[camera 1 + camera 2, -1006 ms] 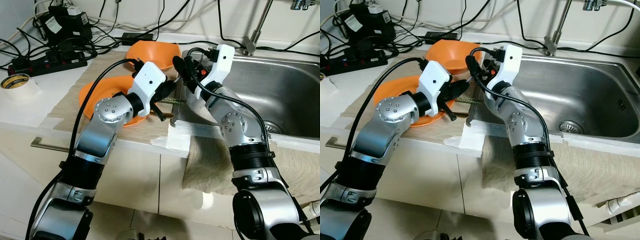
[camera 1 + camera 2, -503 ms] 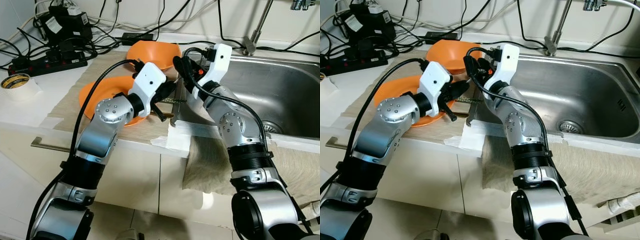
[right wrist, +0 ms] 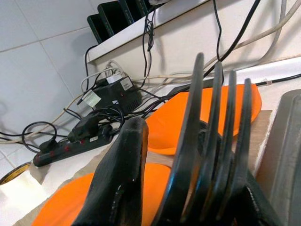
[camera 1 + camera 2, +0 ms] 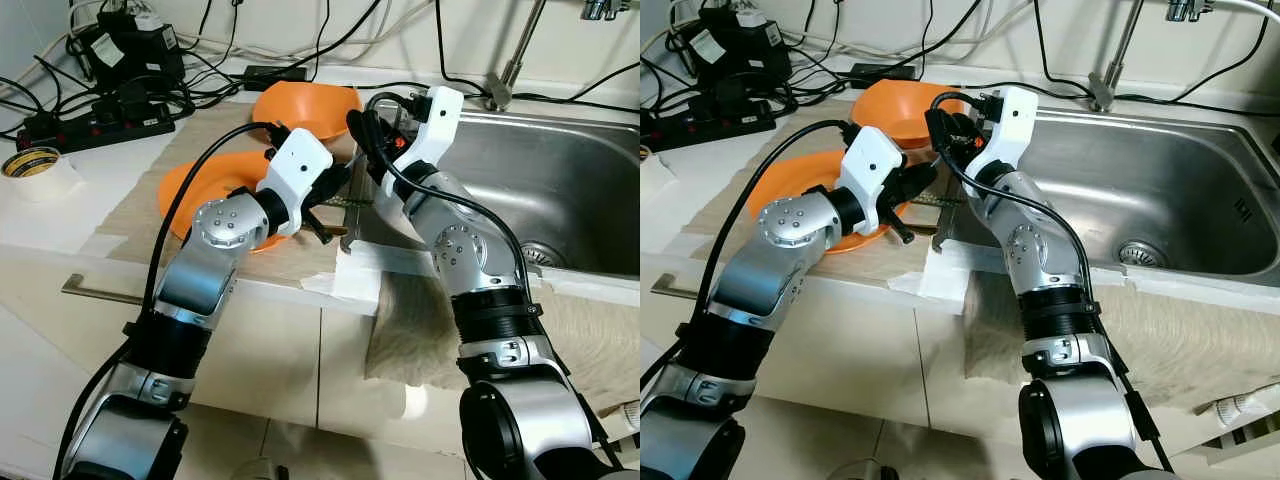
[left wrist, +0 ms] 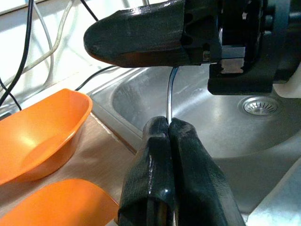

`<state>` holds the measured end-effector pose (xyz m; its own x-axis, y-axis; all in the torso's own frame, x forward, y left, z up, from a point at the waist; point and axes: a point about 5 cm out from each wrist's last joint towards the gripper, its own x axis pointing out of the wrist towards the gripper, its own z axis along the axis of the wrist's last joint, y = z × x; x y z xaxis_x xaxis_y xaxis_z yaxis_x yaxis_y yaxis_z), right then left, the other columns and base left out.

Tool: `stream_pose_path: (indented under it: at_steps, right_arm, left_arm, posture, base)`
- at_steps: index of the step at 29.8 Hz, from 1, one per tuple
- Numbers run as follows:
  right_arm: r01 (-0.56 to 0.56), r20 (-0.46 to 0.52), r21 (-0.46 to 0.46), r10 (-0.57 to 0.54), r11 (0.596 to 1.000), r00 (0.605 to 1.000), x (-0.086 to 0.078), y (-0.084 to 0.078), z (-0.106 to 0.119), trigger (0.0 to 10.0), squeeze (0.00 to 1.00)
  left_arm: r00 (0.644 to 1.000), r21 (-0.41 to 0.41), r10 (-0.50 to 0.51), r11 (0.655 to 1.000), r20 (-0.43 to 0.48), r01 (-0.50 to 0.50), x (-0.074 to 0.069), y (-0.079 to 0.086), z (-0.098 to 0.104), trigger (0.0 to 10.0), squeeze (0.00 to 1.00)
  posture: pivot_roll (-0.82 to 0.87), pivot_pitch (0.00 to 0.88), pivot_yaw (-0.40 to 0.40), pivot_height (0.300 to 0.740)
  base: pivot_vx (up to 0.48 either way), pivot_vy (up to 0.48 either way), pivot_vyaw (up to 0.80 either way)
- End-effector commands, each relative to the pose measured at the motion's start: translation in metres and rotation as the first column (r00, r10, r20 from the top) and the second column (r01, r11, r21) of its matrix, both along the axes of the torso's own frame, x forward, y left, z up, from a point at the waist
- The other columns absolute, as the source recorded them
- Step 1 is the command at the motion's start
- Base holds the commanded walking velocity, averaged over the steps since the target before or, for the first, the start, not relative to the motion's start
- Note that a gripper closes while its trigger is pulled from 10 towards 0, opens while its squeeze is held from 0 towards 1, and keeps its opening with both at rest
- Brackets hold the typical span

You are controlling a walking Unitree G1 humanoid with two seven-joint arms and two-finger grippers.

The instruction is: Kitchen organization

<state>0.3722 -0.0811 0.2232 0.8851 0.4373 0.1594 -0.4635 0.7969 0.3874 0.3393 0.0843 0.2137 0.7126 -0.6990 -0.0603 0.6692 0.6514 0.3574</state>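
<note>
No writing we can read, our left pincer [image 5: 168,141] pinched tight on a thin metal utensil [image 3: 214,136], right pincer [image 4: 368,140] at 12 o'clock, grip hidden, handle obscured.

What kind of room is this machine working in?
Most likely a home kitchen: a stainless steel sink with a tap set in a white counter, and two orange bowls on a mat beside it. The power strips and cables suggest a test setup.
</note>
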Motion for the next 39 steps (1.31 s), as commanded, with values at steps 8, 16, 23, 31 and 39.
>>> stream_pose_path:
  at_steps: [8,16,23,31,39]
  right_arm:
    - [0.102,-0.087,-0.055,-0.106,0.993,0.991,0.003,-0.021,-0.021,0.0,0.00]
    - [0.127,-0.053,0.007,-0.126,0.992,0.991,0.003,-0.022,-0.014,0.0,0.00]
    - [0.137,-0.002,0.029,-0.137,0.990,0.991,0.007,-0.027,0.001,0.0,0.00]
    - [0.138,0.017,0.051,-0.139,0.989,0.990,0.005,-0.025,0.003,0.0,0.00]
    - [0.148,0.092,0.079,-0.155,0.986,0.984,0.005,-0.027,0.016,0.0,0.00]
  left_arm:
    - [0.988,-0.020,0.084,0.996,0.131,-0.082,0.007,0.009,0.029,10.0,0.00]
    - [0.986,-0.004,0.093,0.996,0.140,-0.094,0.007,0.009,0.029,10.0,0.00]
    - [0.981,-0.016,0.108,0.994,0.160,-0.107,0.007,0.008,0.033,10.0,1.00]
    - [0.976,-0.027,0.121,0.993,0.181,-0.118,0.008,0.008,0.039,10.0,1.00]
    - [0.973,-0.020,0.131,0.991,0.193,-0.129,0.011,0.007,0.041,10.0,0.00]
  posture:
    - [0.00,0.000,0.020,0.732]
    - [0.00,0.000,0.021,0.732]
    - [0.00,0.000,0.019,0.732]
    - [0.00,0.000,0.021,0.732]
    - [0.00,0.000,0.031,0.732]
  base:
    - [0.000,0.000,0.00]
    - [0.000,0.000,0.00]
    - [0.000,0.000,0.00]
    - [0.000,0.000,0.00]
    - [0.000,0.000,0.00]
